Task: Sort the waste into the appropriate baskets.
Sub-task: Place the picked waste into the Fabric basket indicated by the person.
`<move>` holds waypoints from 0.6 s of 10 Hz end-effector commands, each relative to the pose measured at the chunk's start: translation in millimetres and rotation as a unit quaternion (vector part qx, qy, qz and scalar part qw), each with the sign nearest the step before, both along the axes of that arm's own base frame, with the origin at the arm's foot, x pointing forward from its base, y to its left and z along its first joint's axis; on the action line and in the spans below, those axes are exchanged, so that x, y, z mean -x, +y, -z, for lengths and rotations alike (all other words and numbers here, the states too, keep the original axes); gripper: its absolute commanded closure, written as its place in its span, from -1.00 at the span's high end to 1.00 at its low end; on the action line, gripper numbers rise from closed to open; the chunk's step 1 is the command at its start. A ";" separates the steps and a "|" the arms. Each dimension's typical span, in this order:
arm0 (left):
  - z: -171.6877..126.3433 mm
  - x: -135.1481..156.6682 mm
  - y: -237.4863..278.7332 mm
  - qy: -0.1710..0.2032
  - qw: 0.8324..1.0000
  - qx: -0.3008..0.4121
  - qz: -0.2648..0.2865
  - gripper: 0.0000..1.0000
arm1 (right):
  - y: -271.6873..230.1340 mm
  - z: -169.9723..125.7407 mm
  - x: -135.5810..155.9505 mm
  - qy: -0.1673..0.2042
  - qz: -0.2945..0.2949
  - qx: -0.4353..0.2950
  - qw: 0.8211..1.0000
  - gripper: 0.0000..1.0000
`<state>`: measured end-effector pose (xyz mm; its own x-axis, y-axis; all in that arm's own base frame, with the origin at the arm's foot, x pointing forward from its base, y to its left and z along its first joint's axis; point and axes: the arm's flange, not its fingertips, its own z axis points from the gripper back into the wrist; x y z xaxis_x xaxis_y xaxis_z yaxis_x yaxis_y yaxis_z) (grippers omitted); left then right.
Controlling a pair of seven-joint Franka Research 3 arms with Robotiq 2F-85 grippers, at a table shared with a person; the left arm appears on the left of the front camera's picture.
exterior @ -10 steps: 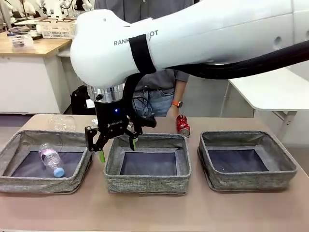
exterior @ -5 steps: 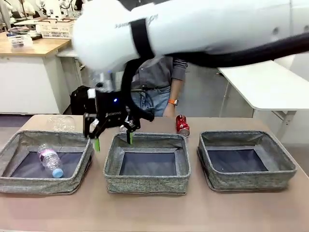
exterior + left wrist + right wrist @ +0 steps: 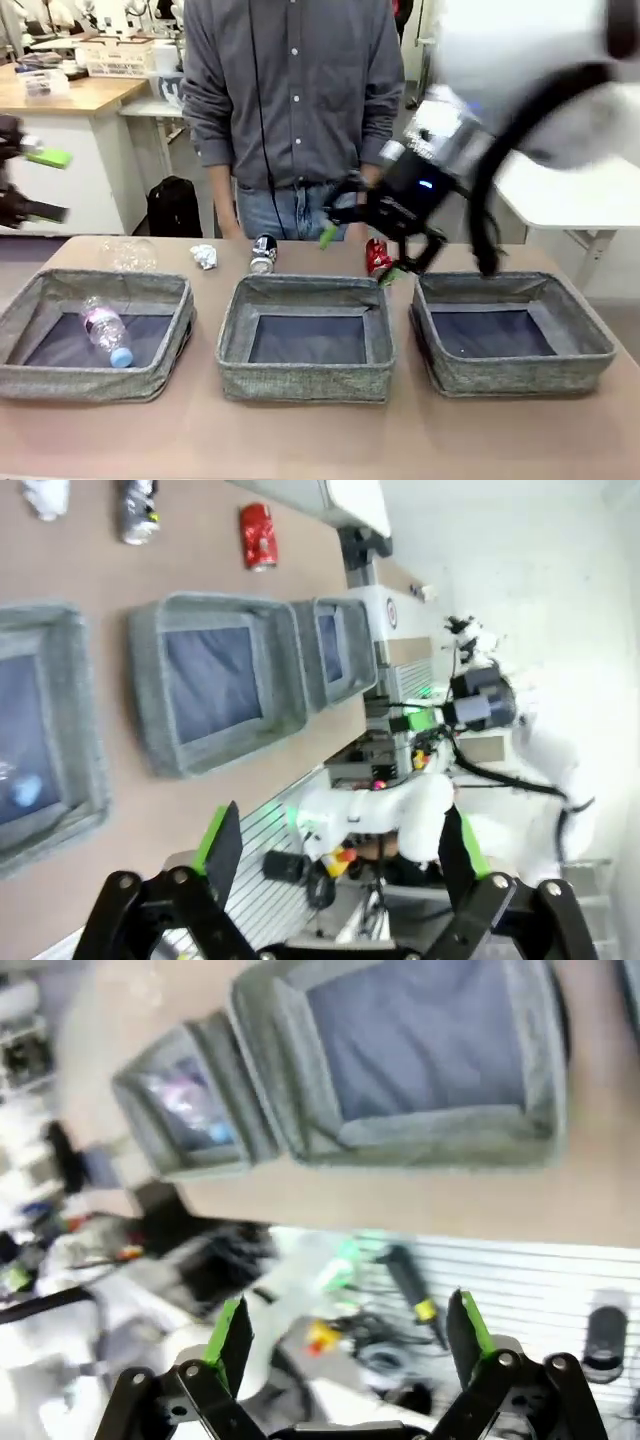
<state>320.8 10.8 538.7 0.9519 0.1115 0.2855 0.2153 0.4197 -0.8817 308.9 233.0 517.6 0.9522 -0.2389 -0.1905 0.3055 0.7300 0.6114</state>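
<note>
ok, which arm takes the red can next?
Right, likely. The right tool, open, hangs high above the table, in line with the red can in the front view; the left tool sits far off to the left, high up.

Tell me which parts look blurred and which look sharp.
Front view: the right gripper and its arm are smeared by motion; the baskets and red can are sharp. Right wrist view: the baskets are blurred, the green fingers sharp. Left wrist view: sharp, far room washed out.
</note>
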 end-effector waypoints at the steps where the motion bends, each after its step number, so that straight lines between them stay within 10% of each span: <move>1: 8.2 -3.4 -26.7 0.032 0.999 0.019 -0.036 1.00 | -79.3 11.5 61.8 -0.069 0.071 -0.139 0.985 1.00; 4: 44.2 -29.9 -52.1 0.085 0.991 0.074 -0.072 1.00 | -170.5 33.2 113.0 -0.106 0.093 -0.300 0.943 1.00; 6: 62.3 -34.5 -23.8 0.125 0.989 0.074 -0.041 1.00 | -162.9 74.2 88.9 -0.017 0.051 -0.228 0.972 1.00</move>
<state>356.5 -30.5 477.5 0.9692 0.2419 0.0461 -0.0290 0.2983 -0.9540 277.0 58.7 568.8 0.9266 -0.2974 -0.2302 0.2982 0.2079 0.9316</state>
